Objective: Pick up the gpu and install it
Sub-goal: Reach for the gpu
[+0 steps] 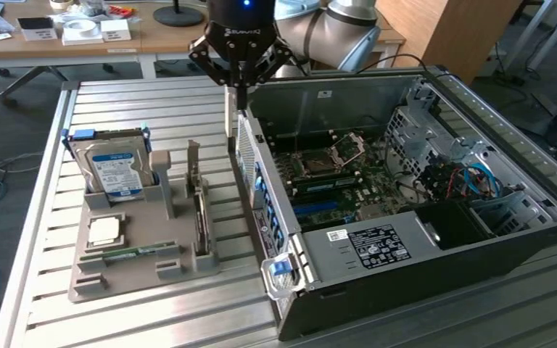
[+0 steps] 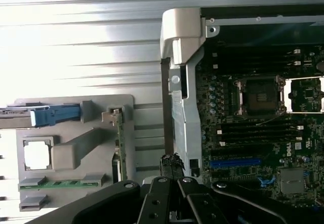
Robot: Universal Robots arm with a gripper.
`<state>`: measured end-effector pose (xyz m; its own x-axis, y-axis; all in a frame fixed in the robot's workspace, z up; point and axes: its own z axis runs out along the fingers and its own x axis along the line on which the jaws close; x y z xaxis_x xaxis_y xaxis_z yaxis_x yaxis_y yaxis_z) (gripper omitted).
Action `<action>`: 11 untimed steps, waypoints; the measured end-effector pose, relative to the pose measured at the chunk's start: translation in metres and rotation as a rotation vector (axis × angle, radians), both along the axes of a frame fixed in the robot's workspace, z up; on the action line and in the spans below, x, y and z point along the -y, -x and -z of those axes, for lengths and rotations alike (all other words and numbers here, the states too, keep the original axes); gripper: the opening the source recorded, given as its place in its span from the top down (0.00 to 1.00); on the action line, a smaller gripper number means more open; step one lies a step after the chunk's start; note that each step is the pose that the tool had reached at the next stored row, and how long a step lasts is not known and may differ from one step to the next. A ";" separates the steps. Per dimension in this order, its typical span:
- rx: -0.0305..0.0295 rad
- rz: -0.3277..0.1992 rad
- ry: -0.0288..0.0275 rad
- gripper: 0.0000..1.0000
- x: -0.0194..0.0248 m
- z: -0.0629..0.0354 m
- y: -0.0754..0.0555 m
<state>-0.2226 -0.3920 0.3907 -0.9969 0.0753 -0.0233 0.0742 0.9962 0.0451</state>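
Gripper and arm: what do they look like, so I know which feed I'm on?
The gripper is black, with a blue light on top, pale lettering across its body and angular bar-linkage fingers. The arm behind it is rounded and silver-grey.

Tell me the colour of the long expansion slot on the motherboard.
Blue. The slot shows best in the wrist view.
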 end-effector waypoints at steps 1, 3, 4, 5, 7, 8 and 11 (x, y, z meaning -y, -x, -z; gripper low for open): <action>0.0000 0.000 0.0000 0.89 -0.0004 0.0001 0.003; 0.0000 0.000 0.0000 0.89 -0.0012 0.0003 0.009; -0.0001 0.000 0.0000 0.89 -0.0015 0.0003 0.012; 0.0000 0.000 0.0000 0.89 -0.0019 0.0004 0.014; -0.0001 0.001 0.0001 0.89 -0.0025 0.0005 0.019; 0.0000 0.001 0.0000 0.89 -0.0027 0.0006 0.022; 0.0000 0.001 0.0000 0.89 -0.0033 0.0008 0.030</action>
<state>-0.2531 -0.3887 0.3900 -0.9968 0.0768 -0.0233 0.0757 0.9961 0.0451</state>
